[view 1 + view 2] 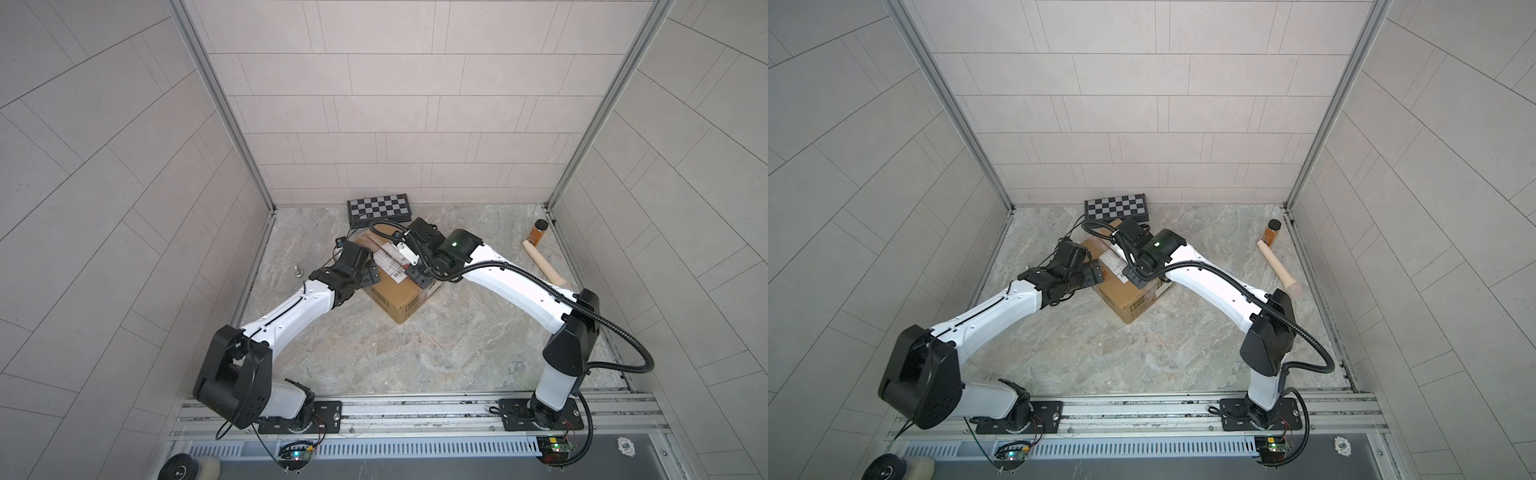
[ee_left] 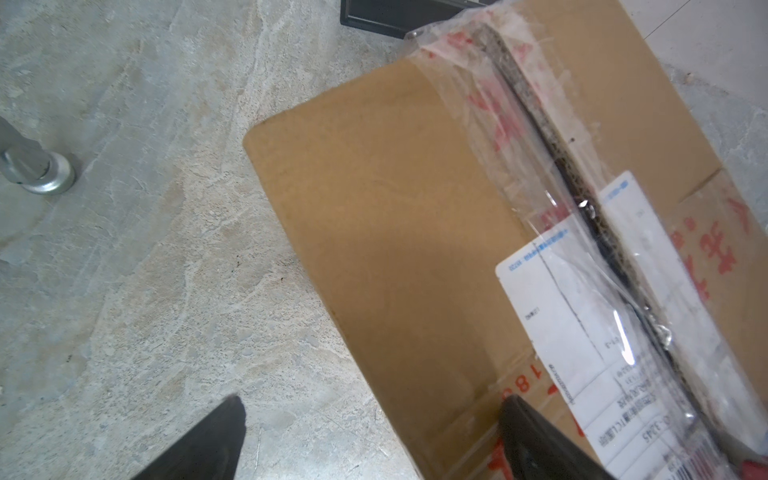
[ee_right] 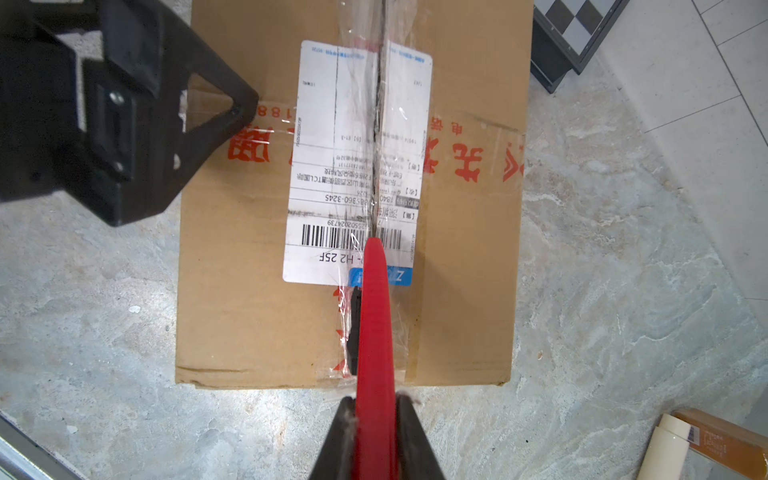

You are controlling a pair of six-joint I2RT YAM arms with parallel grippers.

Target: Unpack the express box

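Express box (image 3: 249, 291), a brown corrugated cardboard carton, lies on the marbled surface (image 3: 623, 291) beneath both grippers. The right gripper (image 3: 376, 400) is clamped on a slim red tool (image 3: 376, 311) whose tip meets the seam on the white label (image 3: 332, 166). The left gripper (image 2: 372, 401) stands wide apart over the box's edge.

The express box (image 3: 249, 291) carries a white shipping label (image 3: 324, 104) on its top, printed "H2 25F" in large type, then "TCL" and "360-3245". Its barcode (image 3: 328, 237) number ends "24739". Red "188" and red Chinese characters (image 3: 469, 164) cross the cardboard. A round white disc (image 1: 1342, 446) reads "500".
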